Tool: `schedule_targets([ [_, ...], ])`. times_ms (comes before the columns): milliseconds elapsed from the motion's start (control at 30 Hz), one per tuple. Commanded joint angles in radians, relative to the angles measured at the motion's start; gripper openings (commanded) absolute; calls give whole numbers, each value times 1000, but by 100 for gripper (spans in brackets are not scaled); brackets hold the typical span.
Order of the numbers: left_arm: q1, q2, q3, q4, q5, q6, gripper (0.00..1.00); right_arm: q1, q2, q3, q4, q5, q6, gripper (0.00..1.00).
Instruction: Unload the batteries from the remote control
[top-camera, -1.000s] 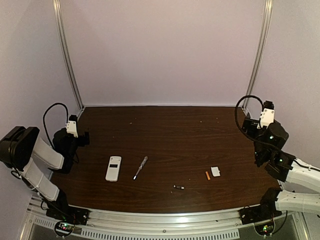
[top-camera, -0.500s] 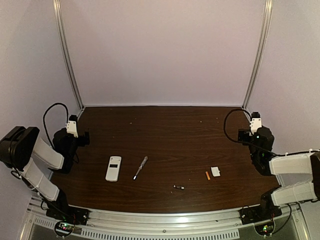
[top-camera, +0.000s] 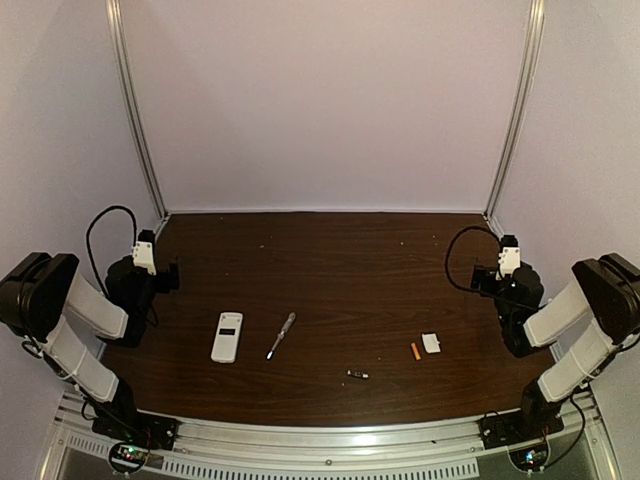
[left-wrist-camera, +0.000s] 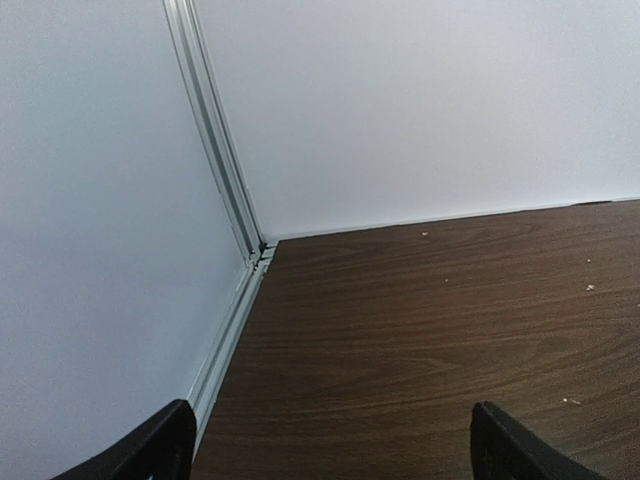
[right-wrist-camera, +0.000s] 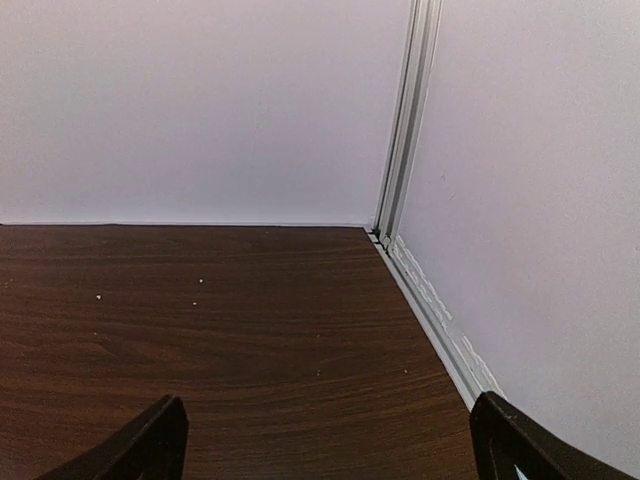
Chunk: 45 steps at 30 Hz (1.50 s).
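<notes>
I see the remote (top-camera: 227, 336) lying flat on the brown table (top-camera: 330, 260), on the left side and near the front. Its plain white back faces up, and a dark slot shows at its far end. A thin silver screwdriver (top-camera: 281, 335) lies just beside it on the right, tilted, not touching it. 1 orange battery (top-camera: 416, 351) lies out on the table, well apart from the remote, over on the right. A small white square piece (top-camera: 431, 343) sits just beside that battery. Between the screwdriver and the battery, closer to the front edge, lies a tiny dark stick (top-camera: 357, 374). It is too small for me to tell what it is. My left claw (left-wrist-camera: 330, 450) sits far over by the left wall, facing the back corner. Its 2 fingers stand wide apart with nothing between them. My right claw (right-wrist-camera: 330, 445) sits by the right wall, facing the other back corner, spread wide too and holding nothing. Both claws are well apart from the remote and the battery.
</notes>
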<state>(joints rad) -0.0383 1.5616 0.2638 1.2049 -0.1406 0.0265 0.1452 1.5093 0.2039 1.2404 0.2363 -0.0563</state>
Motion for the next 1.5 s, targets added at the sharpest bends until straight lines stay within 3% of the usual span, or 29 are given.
schedule_targets([
  [0, 3, 9, -6, 50, 7, -8, 97, -16, 43, 2, 83, -33, 22, 100],
  [267, 4, 9, -6, 49, 7, -8, 97, -40, 45, 60, -19, -41, 48, 100],
  [1467, 4, 9, -6, 50, 7, -8, 97, -41, 46, 58, -11, -43, 44, 100],
])
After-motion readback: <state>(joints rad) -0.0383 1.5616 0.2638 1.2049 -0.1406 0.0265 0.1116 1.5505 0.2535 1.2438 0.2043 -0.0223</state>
